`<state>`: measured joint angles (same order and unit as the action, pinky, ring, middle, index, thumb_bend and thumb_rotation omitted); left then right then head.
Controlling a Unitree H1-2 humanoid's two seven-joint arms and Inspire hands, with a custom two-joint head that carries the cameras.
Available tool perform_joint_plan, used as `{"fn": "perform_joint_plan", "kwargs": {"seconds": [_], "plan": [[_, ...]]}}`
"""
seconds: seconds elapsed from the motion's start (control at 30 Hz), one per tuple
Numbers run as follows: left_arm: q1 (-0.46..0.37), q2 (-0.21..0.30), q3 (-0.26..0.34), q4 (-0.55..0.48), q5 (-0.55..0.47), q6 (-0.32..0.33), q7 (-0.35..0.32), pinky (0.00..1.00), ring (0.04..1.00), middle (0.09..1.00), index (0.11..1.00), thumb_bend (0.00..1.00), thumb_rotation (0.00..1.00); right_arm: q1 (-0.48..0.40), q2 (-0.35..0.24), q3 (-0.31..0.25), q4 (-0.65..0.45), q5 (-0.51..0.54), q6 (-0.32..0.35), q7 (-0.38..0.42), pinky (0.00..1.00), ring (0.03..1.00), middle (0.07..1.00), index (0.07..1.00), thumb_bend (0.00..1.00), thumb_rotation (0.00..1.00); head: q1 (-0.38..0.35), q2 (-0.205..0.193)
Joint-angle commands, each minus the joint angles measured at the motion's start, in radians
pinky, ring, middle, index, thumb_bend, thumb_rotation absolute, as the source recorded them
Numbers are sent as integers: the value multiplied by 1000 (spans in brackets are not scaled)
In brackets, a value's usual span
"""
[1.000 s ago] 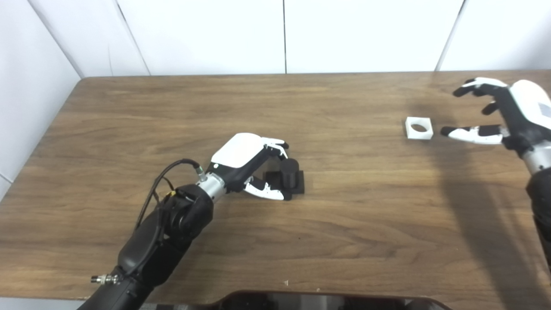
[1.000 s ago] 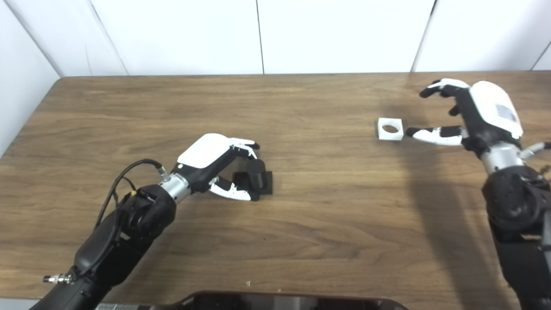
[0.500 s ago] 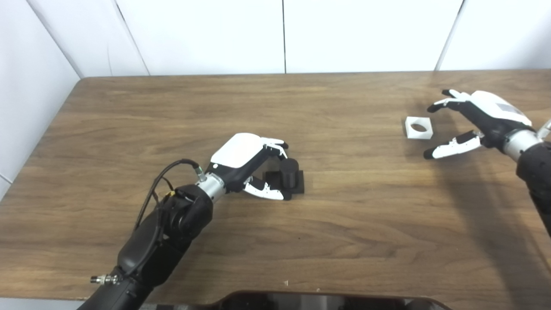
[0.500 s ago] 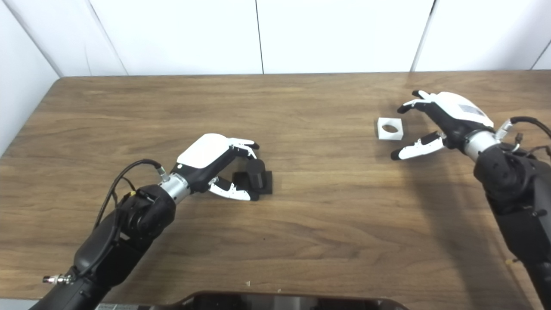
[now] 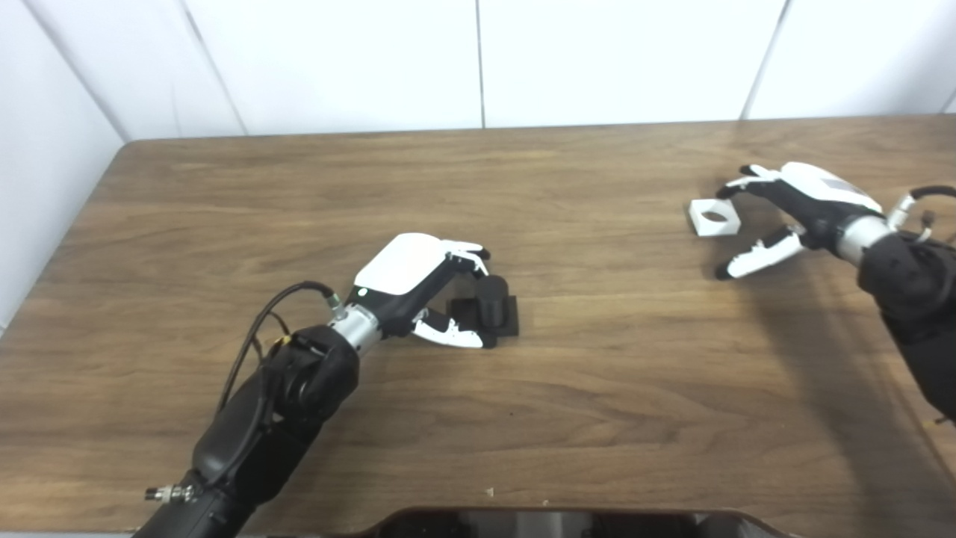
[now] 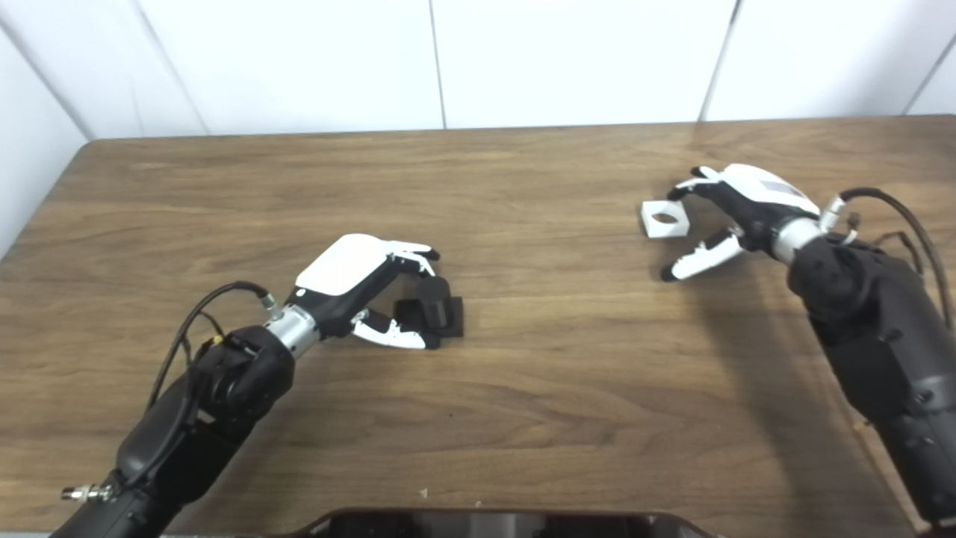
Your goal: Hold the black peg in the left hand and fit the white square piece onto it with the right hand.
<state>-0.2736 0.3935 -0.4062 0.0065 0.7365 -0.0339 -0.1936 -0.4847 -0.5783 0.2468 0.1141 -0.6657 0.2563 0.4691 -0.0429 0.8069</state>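
On the table [image 5: 597,388], no readable writing or brand mark shows on any part. Near the table's middle, the black peg [image 5: 491,300] stands upright on its square base, with the left hand [image 5: 418,280] curled around it, fingers [image 5: 467,254] behind and thumb in front; actual contact cannot be confirmed. At far right, the white square piece [image 5: 713,217] lies flat, the right hand [image 5: 792,209] open beside it, fingertips at its far edge, thumb apart.

Can't really tell if the left hand [image 5: 418,280] actually grips the black peg [image 5: 489,299], its fingers hide the near side. Both arms get chopped off at the picture's edge.
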Motion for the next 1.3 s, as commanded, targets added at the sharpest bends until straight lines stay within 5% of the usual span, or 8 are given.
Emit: {"fn": "perform_joint_plan", "kwargs": {"seconds": [0.0, 0.73, 1.27], "plan": [[38, 73, -9, 84, 61, 34, -46, 847, 845, 852, 576, 800, 258, -45, -6, -6, -29, -10, -4, -31, 948, 1000, 982, 831, 891, 339, -16, 0], [31, 91, -15, 113, 50, -6, -23, 826, 836, 854, 575, 800, 264, -31, -1, -31, -33, 12, -18, -104, 950, 972, 952, 807, 846, 315, -35, -12], [36, 93, -13, 110, 51, -4, -23, 822, 836, 853, 573, 799, 275, -51, 12, -1, 45, -5, -59, -156, 822, 913, 910, 770, 775, 263, -31, -15]]}}
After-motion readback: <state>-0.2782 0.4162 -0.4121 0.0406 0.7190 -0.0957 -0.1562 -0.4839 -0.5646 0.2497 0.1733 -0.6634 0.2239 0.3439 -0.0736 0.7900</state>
